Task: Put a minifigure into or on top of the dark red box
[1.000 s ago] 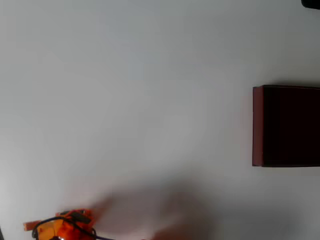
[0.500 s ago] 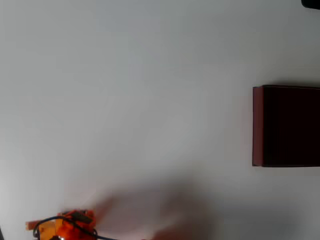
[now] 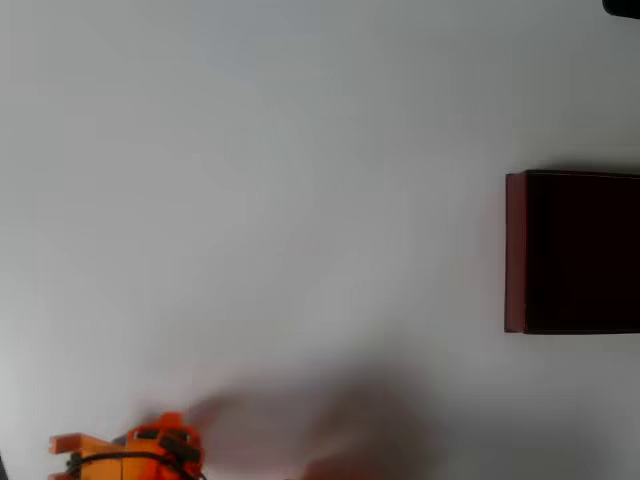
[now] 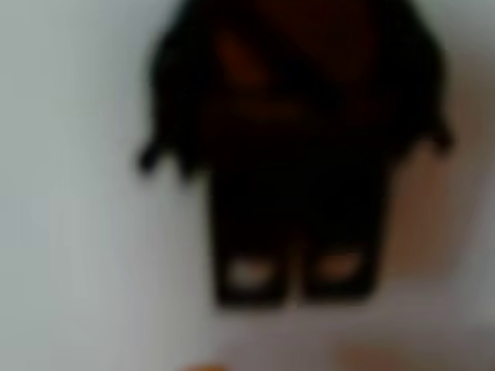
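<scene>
The minifigure [image 4: 290, 154] looms very close and blurred in the wrist view: a dark, near-black figure with its two legs pointing down the picture, over the white table. Faint orange smudges of my gripper lie along that view's bottom edge; the fingers are too blurred to read. From overhead, my orange arm [image 3: 140, 452] pokes in at the bottom left corner. The dark red box [image 3: 515, 250] stands at the right edge, open side up with a near-black inside, far from the arm.
The white table [image 3: 300, 180] stretches between the arm and the box. A soft blurred shadow [image 3: 330, 430] lies along the bottom middle. A small dark object [image 3: 622, 6] sits at the top right corner.
The orange arm at the bottom left has shifted slightly and turned; its black cable still runs across it. The box has not moved.
</scene>
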Motion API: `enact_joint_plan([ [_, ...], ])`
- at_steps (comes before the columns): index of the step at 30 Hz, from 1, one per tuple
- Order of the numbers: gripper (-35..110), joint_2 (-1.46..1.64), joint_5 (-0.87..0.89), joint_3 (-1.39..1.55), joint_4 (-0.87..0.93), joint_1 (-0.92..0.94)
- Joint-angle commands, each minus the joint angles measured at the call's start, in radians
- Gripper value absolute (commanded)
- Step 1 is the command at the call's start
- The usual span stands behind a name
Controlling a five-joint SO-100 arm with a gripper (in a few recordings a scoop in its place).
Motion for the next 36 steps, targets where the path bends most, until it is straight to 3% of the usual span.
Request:
enact_joint_plan([
  [1,19,0.092,0.064,0.064,-0.012,-0.04],
  [16,19,0.124,0.167,0.143,-0.089,-0.121],
  [36,15,-0.002,0.152,0.072,-0.112,-0.127],
])
